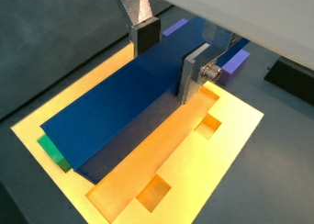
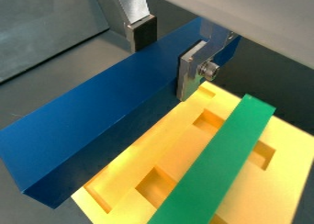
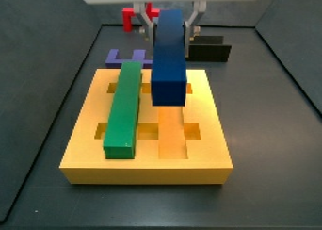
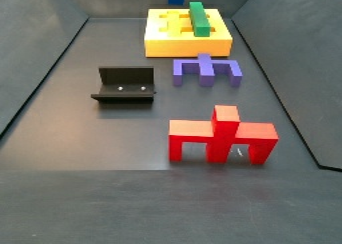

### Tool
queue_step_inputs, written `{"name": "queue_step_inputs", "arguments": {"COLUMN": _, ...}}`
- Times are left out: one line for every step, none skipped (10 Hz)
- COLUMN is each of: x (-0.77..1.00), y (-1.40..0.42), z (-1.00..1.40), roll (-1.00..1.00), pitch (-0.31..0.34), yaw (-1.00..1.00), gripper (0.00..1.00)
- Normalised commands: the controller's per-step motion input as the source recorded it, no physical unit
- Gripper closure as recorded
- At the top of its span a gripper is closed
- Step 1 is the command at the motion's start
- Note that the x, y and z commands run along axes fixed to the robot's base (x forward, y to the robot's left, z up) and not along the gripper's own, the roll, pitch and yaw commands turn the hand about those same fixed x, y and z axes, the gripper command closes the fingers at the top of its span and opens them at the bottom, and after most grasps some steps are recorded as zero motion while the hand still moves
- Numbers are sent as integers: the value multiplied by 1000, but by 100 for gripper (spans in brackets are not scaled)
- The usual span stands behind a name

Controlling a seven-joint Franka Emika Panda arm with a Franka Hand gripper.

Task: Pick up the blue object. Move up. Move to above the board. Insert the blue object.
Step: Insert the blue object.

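Blue object (image 3: pixel 169 59) hides most of pincer (image 3: pixel 172 24).

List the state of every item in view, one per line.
gripper: shut on the blue object, above the board
blue object: held between the fingers, raised, not inserted
board: flat on the floor, one groove filled
green bar: lying in a board groove
purple block: flat on the floor, free
red block: standing on the floor, free
fixture: empty

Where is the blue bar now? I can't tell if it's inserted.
In both wrist views, the gripper holds the blue bar level over the yellow board, beside the green bar.
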Motion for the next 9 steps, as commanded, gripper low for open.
{"name": "queue_step_inputs", "arguments": {"x": 146, "y": -103, "z": -643, "roll": 121, "pitch": -64, "yaw": 69, "gripper": 100}}
{"name": "queue_step_inputs", "arguments": {"x": 211, "y": -163, "z": -540, "roll": 121, "pitch": -51, "yaw": 89, "gripper": 100}}
{"name": "queue_step_inputs", "arguments": {"x": 246, "y": -174, "z": -491, "roll": 131, "pitch": -36, "yaw": 89, "gripper": 100}}
{"name": "queue_step_inputs", "arguments": {"x": 234, "y": -160, "z": -431, "roll": 133, "pitch": -16, "yaw": 83, "gripper": 100}}
{"name": "queue_step_inputs", "arguments": {"x": 226, "y": -137, "z": -334, "roll": 141, "pitch": 0, "yaw": 71, "gripper": 100}}
{"name": "queue_step_inputs", "arguments": {"x": 66, "y": -117, "z": -297, "roll": 221, "pitch": 0, "yaw": 109, "gripper": 100}}
{"name": "queue_step_inputs", "arguments": {"x": 0, "y": -80, "z": -257, "roll": 230, "pitch": 0, "yaw": 117, "gripper": 100}}
{"name": "queue_step_inputs", "arguments": {"x": 0, "y": -34, "z": -277, "roll": 176, "pitch": 0, "yaw": 91, "gripper": 100}}
{"name": "queue_step_inputs", "arguments": {"x": -17, "y": -3, "z": -257, "roll": 103, "pitch": 0, "yaw": 49, "gripper": 100}}
